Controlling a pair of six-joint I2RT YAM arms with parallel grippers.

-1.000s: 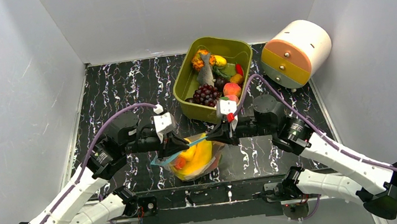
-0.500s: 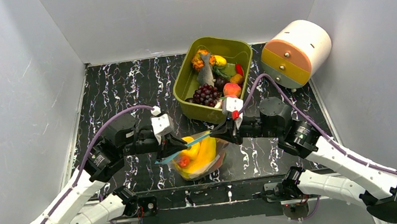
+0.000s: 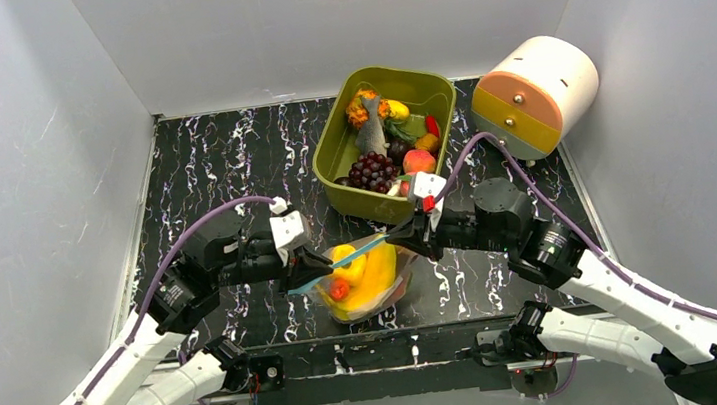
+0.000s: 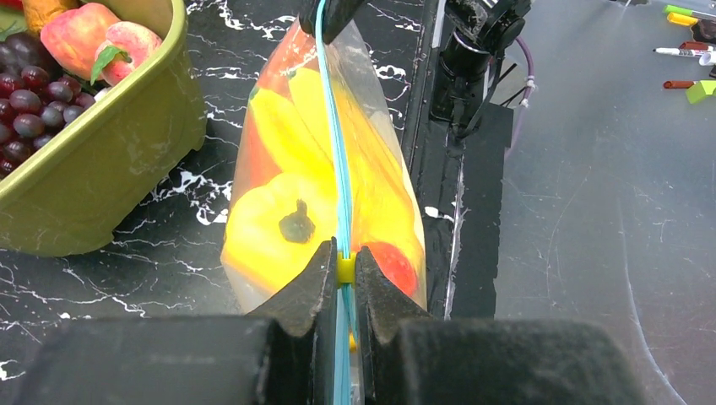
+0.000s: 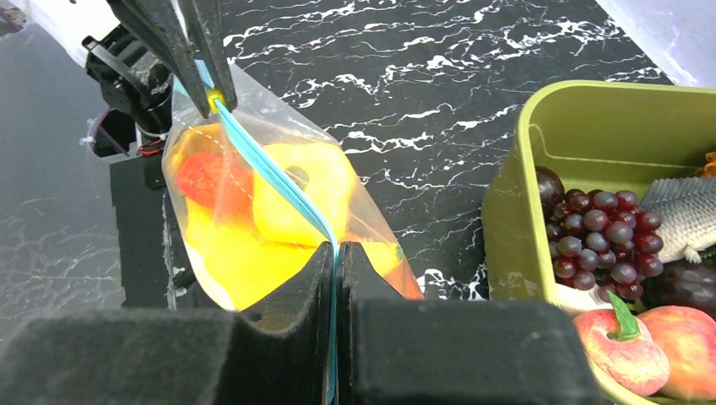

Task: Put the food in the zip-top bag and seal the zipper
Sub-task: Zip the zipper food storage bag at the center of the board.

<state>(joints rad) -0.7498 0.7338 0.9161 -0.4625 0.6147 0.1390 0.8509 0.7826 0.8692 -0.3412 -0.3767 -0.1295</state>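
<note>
Two claws holding zipper [image 3: 355,257] taut: left claw [image 4: 342,272] clamping on its left end, right claw [image 5: 335,253] clamping on right end. Bag [image 3: 373,286] with food [image 4: 270,224] sitting between, near side of tub [image 3: 328,160]. Film likely soft, slippery; stiffer strip being better hold.

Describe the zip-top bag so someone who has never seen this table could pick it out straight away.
Find the olive-green tub at the back of the black marbled table. Just nearer the arms, the zip-top bag is stretched between the left tool and the right tool. It alone is clear and floppy, holding yellow and red pieces, with a teal-blue zipper on top.
</note>
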